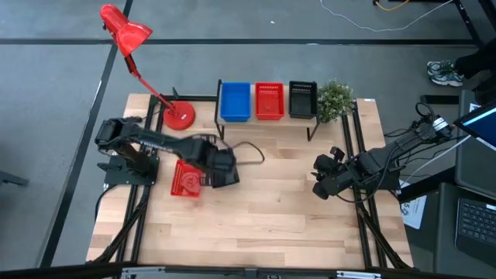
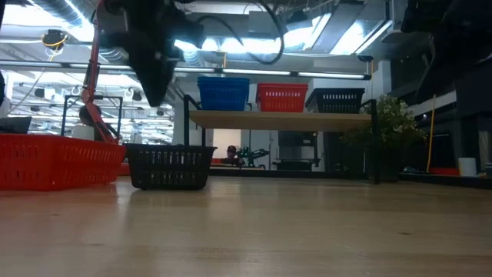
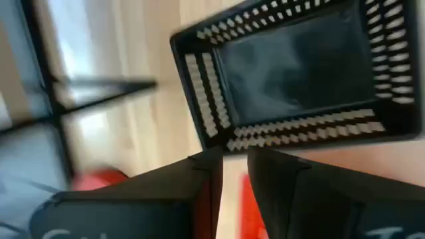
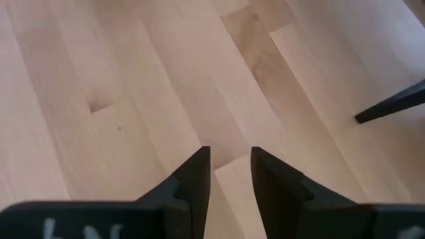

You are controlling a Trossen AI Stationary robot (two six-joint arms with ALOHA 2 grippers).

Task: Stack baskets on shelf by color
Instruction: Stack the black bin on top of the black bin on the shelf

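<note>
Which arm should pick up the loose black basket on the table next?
Left. The left gripper hangs right above the black basket, beside the red basket. The right gripper faces bare tabletop far across.

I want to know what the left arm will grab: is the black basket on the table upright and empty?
Upright and empty. The black basket rests flat on the table, rim up; the left wrist view looks into it and shows only bare floor inside.
</note>
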